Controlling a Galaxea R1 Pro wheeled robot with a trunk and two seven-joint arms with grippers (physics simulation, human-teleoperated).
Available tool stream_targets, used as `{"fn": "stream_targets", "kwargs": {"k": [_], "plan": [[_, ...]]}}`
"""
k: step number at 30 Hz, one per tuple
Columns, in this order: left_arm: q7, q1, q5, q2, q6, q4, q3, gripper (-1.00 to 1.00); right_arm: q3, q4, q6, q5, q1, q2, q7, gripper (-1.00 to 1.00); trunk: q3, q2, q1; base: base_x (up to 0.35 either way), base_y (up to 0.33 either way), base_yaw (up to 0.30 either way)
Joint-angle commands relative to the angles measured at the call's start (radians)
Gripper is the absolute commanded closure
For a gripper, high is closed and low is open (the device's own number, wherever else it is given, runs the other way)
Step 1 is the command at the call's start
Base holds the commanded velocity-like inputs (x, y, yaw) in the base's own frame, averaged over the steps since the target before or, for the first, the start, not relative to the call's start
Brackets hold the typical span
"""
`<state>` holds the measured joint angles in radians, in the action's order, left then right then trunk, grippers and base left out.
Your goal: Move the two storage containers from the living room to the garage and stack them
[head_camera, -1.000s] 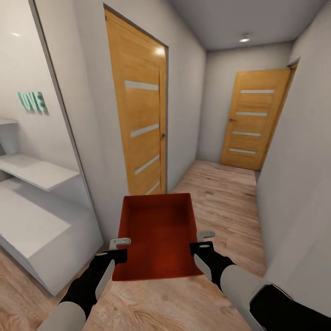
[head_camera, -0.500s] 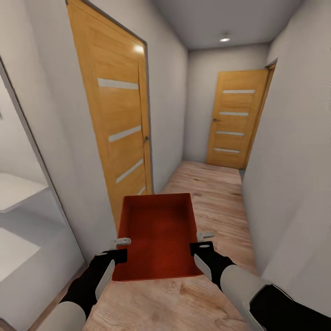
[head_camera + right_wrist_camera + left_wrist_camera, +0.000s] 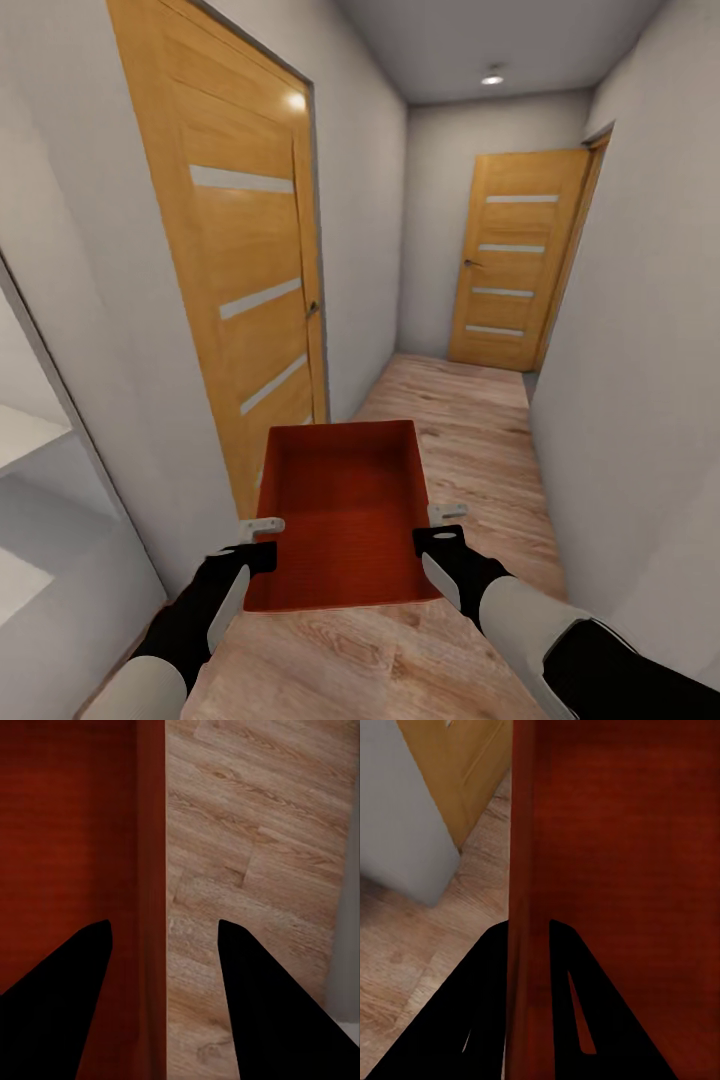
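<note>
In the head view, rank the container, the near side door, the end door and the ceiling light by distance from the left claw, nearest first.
1. Container, at the left claw.
2. Near side door, on the left.
3. End door, hallway's far end.
4. Ceiling light, overhead; roughly tied with the end door.

One storage container (image 3: 345,515) sits level in mid-air above a light wood plank floor (image 3: 480,440), its long axis pointing away down a narrow hallway. It is an orange-red rectangular bin (open-topped, shallow, with plain smooth walls) and nothing lies inside it. The left pincer (image 3: 262,540) clamps its left long wall near the near corner, the wall pressed between both fingers. The right pincer (image 3: 445,528) straddles the right wall, its fingers spread wider than the rim.
</note>
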<state>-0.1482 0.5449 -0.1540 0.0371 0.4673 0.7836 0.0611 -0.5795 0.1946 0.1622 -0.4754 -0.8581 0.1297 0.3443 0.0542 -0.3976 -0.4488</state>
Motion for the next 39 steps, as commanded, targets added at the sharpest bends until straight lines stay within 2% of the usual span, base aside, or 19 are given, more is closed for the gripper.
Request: {"fn": "stream_targets", "kwargs": {"k": [1, 21, 39], "plan": [[-0.017, 0.001, 0.035, -0.003, -0.012, 0.003, 0.000, 1.00, -0.029, 0.000, 0.005, -0.040, -0.001, -0.001, -0.013, 1.00, 0.002, -0.002, -0.001, 0.322, 0.000, 0.000], [-0.017, 0.001, 0.035, -0.003, -0.012, 0.003, 0.000, 1.00, -0.029, 0.000, 0.005, -0.040, 0.000, -0.001, -0.013, 1.00, 0.002, -0.002, -0.001, 0.322, 0.000, -0.005], [-0.017, 0.001, 0.036, -0.003, -0.012, 0.003, 0.000, 1.00, -0.029, 0.000, 0.005, -0.040, 0.000, -0.001, -0.013, 1.00, 0.002, -0.002, -0.001, 0.322, 0.000, -0.270]]}}
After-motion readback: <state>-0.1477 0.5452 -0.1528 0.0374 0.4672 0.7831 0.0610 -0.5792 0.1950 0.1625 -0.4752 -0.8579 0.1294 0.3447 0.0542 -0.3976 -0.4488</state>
